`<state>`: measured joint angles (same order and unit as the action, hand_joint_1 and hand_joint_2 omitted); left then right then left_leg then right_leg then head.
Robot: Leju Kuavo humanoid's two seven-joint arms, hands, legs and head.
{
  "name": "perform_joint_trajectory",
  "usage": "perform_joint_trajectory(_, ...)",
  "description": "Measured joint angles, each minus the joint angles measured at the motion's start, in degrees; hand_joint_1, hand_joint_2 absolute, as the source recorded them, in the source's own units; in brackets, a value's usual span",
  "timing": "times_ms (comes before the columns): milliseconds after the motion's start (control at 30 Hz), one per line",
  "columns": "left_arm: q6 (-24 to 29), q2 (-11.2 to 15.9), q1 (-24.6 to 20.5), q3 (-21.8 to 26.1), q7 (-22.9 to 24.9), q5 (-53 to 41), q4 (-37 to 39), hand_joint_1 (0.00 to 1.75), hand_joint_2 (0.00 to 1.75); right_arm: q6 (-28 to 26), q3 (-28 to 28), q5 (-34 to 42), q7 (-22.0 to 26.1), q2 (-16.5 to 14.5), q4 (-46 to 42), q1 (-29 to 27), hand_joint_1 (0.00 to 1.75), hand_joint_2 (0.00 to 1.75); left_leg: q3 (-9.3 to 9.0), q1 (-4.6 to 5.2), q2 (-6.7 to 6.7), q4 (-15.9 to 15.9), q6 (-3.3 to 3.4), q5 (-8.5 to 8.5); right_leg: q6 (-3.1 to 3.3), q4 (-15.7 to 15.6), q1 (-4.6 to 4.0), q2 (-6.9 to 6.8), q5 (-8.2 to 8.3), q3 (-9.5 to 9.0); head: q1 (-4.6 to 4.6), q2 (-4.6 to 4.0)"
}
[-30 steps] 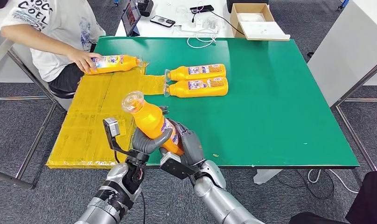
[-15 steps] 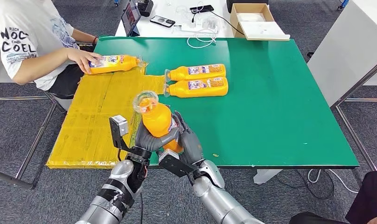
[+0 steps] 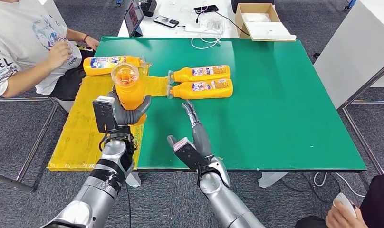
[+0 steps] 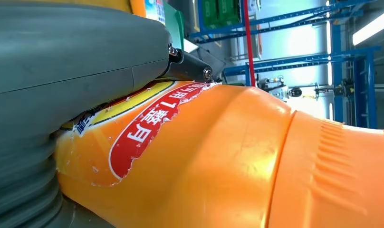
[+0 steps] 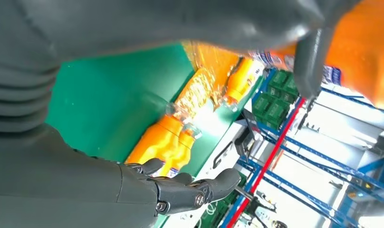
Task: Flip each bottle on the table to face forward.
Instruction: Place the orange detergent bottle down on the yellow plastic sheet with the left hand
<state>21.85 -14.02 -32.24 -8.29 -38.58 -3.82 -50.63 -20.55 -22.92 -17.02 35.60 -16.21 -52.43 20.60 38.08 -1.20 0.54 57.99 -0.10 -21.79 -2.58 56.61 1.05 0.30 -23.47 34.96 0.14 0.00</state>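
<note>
Now your left hand grips the orange bottle upright, cap up, above the yellow mat at the table's near left. Right hand is released, fingers spread, just right of it. Lay its long axis down to match the pair farther right.

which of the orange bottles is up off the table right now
The bottle gripped in the left hand, cap end up over the yellow mat; the other three lie flat.
</note>
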Motion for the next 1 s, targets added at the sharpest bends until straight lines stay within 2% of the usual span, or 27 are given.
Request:
perform_joint_trajectory(100, 3.5, 0.1, -0.6, 0.6, -0.5, -1.7, 0.9, 1.75, 1.75, -0.1, 0.3, 0.9, 0.7, 0.0, -1.1, -0.3, 0.00, 0.00, 0.01, 0.00, 0.01, 0.0, 0.00, 0.00, 0.00, 0.0, 0.00, 0.00, 0.00, 0.00, -0.01, 0.00)
perform_joint_trajectory(233, 13.7, 1.5, -3.7, 2.4, -1.0, -8.7, 5.4, 1.75, 1.75, -1.0, 0.5, 3.8, 2.5, 0.0, -4.9, -1.6, 0.00, 0.00, -0.01, -0.02, -0.01, 0.0, -0.01, 0.00, 0.01, 0.0, -0.03, 0.00, 0.00, 0.00, -0.01, 0.00)
perform_joint_trajectory(267, 15.6, 2.1, -4.6, 3.2, -0.6, -13.0, 7.0, 1.75, 1.75, -1.8, 0.5, 4.3, 2.9, 0.0, -6.4, -2.1, 0.00, 0.00, -0.02, -0.03, -0.01, 0.0, -0.01, 0.00, 0.01, 0.0, -0.04, 0.01, 0.00, 0.00, -0.02, 0.00)
perform_joint_trajectory(333, 17.6, 3.1, -5.8, 6.6, 1.9, -27.8, 9.4, 1.75, 1.75, -4.3, 0.5, 5.0, 3.7, 0.0, -9.8, -3.3, 0.00, 0.00, -0.03, -0.05, 0.00, 0.0, -0.01, 0.01, 0.01, 0.0, -0.06, 0.02, 0.00, 0.00, -0.01, 0.00)
perform_joint_trajectory(400, 18.0, 3.5, -6.2, 11.7, 5.7, -46.1, 10.9, 1.75, 1.75, -7.2, 0.5, 5.5, 4.3, 0.1, -13.5, -4.5, 0.00, 0.00, -0.03, -0.05, -0.02, 0.0, -0.02, 0.00, 0.01, 0.0, -0.06, 0.04, 0.00, 0.01, 0.00, 0.00)
perform_joint_trajectory(467, 18.1, 3.9, -6.3, 16.0, 8.4, -57.5, 11.8, 1.75, 1.75, -8.9, 0.5, 5.8, 4.4, 0.1, -16.5, -5.3, 0.00, 0.00, -0.02, -0.05, -0.07, 0.0, -0.03, -0.01, 0.01, 0.0, -0.04, 0.08, 0.00, 0.04, 0.00, 0.00)
perform_joint_trajectory(500, 18.1, 4.0, -6.3, 17.5, 9.0, -59.5, 12.1, 1.75, 1.75, -9.2, 0.5, 5.9, 4.5, 0.1, -17.6, -5.5, 0.00, 0.00, -0.02, -0.04, -0.09, 0.0, -0.03, -0.02, 0.01, 0.0, -0.04, 0.10, 0.00, 0.05, 0.00, 0.00)
perform_joint_trajectory(600, 18.2, 4.3, -6.4, 20.2, 9.5, -57.8, 12.7, 1.75, 1.75, -9.3, 0.5, 5.9, 4.5, 0.2, -19.8, -6.2, 0.00, 0.00, -0.01, -0.03, -0.05, 0.0, -0.03, -0.02, 0.01, 0.0, -0.02, 0.09, -0.01, 0.05, 0.00, 0.00)
perform_joint_trajectory(833, 18.2, 4.5, -6.5, 22.4, 10.0, -57.5, 13.6, 1.75, 1.75, -9.4, 0.5, 6.0, 4.5, 0.3, -21.9, -6.7, 0.00, 0.00, -0.01, -0.03, -0.05, 0.0, -0.03, -0.02, 0.01, 0.0, -0.03, 0.09, 0.00, 0.05, -0.01, 0.00)
perform_joint_trajectory(900, 18.2, 4.6, -6.5, 22.6, 12.7, -62.2, 13.9, 1.75, 1.75, -10.2, 0.4, 6.5, 4.5, 0.3, -22.6, -6.9, 0.00, 0.00, -0.01, -0.03, -0.03, 0.0, -0.03, -0.01, 0.01, 0.0, -0.03, 0.09, 0.00, 0.04, 0.00, 0.00)
perform_joint_trajectory(1000, 18.2, 5.5, -6.6, 22.5, 20.0, -75.8, 15.2, 1.75, 1.75, -12.2, 0.0, 7.9, 4.5, 0.7, -24.6, -7.2, 0.00, 0.00, -0.01, -0.03, -0.04, 0.0, -0.03, -0.02, 0.01, 0.0, -0.03, 0.09, 0.00, 0.04, 0.01, 0.00)
